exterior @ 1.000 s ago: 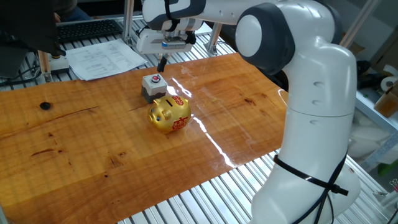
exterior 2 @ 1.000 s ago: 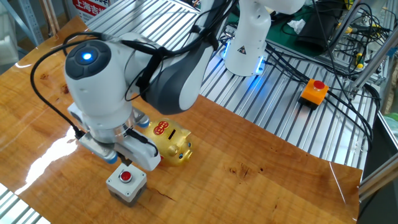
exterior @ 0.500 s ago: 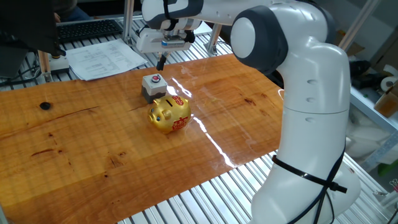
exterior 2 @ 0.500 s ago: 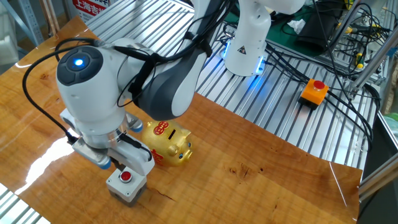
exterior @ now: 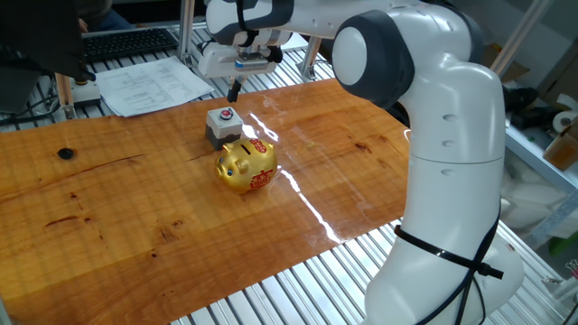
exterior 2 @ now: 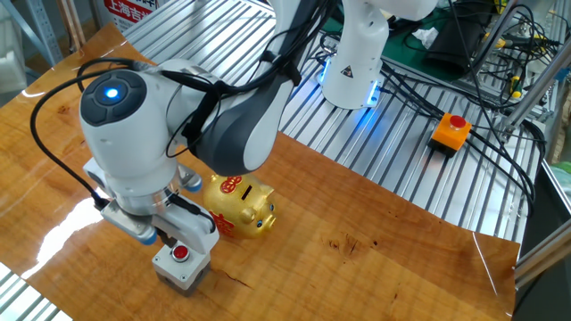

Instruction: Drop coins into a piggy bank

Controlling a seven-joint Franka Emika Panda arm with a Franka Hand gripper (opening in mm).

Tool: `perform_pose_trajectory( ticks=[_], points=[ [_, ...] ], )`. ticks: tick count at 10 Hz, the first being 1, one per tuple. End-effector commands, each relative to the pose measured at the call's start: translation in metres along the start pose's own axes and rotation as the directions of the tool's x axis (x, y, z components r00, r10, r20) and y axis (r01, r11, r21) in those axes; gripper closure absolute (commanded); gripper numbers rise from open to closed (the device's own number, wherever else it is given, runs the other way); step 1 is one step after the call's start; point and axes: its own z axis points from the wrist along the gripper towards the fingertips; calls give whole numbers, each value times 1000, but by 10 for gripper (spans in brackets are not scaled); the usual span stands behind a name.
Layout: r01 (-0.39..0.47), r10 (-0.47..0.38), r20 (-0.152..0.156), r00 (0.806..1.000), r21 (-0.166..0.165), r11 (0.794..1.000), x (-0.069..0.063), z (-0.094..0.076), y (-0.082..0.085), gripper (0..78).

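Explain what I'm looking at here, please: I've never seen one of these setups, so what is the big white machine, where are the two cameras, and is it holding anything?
The white machine is a robot arm bolted beside a wooden table. At its end is a gripper with two dark fingers for pinching things. Both pictures show the same moment: one camera looks across the table with the arm's base on the right; the other looks from the opposite side, with the arm's wrist close to the lens. On the table stand a gold piggy bank and, next to it, a grey box with a red button. The gripper hangs above that box. The fingers look close together, but whether they hold a coin is too small to tell.
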Motion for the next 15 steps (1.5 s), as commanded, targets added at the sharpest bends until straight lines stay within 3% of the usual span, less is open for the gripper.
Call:
perform_pose_trajectory(
  ticks=[1,15],
  points=[
    [2,-2,10,1000,2,1000,-4,2,0,776],
    [10,-10,12,1000,1,1000,-7,16,2,776]
  ],
)
